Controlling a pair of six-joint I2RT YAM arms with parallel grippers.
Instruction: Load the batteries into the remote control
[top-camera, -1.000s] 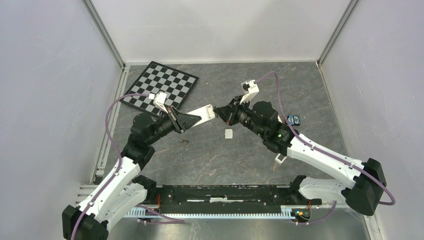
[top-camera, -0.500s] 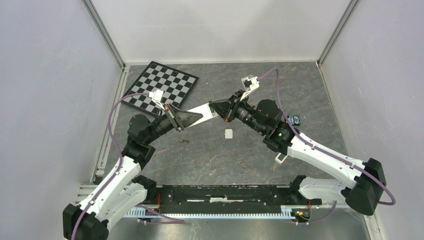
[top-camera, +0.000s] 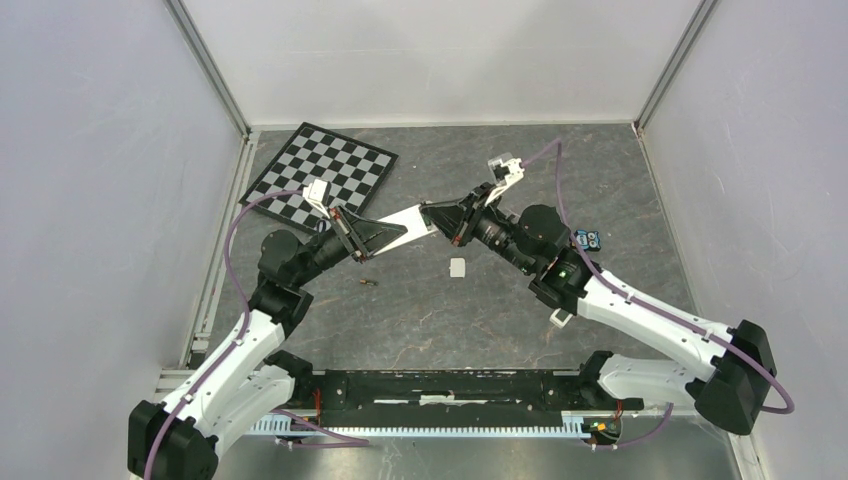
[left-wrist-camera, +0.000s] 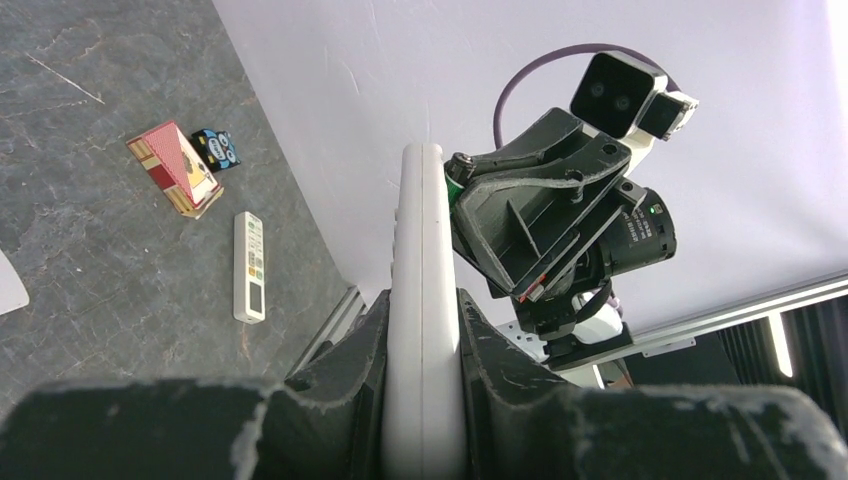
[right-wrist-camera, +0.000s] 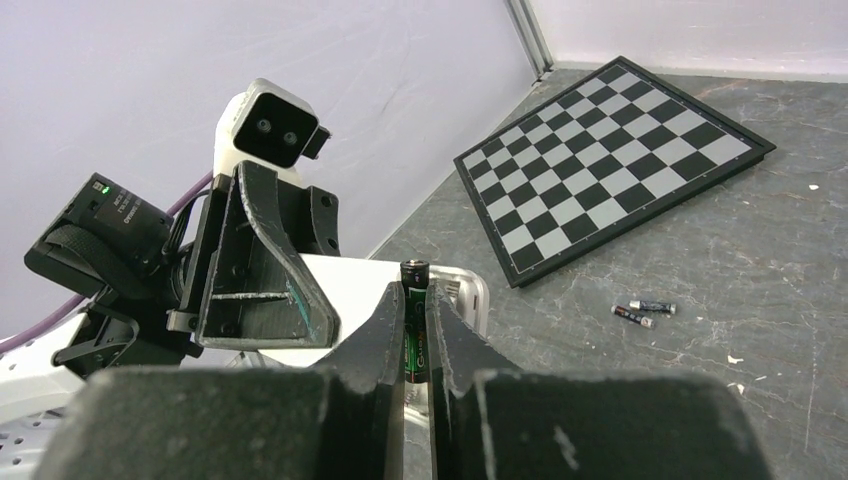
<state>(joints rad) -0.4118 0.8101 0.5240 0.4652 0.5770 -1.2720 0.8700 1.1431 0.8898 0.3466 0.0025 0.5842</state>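
My left gripper (top-camera: 385, 232) is shut on the white remote control (top-camera: 408, 222) and holds it above the table; in the left wrist view the remote (left-wrist-camera: 422, 250) stands edge-on between the jaws of that gripper (left-wrist-camera: 422, 335). My right gripper (top-camera: 440, 215) is shut on a dark green battery (right-wrist-camera: 415, 300), upright between the fingers of the gripper (right-wrist-camera: 415, 315). Its top sits just in front of the remote's open battery compartment (right-wrist-camera: 462, 290). Two more batteries (right-wrist-camera: 643, 311) lie on the table (top-camera: 368, 284).
A small white cover piece (top-camera: 458, 267) lies on the table below the grippers. A chessboard (top-camera: 325, 172) lies at the back left. Near the right wall are a slim white remote (left-wrist-camera: 250, 265), a red card box (left-wrist-camera: 175, 168) and a small blue item (top-camera: 588, 238).
Both grippers have shifted a little toward the back of the table. The right gripper with its battery has closed in on the free end of the remote.
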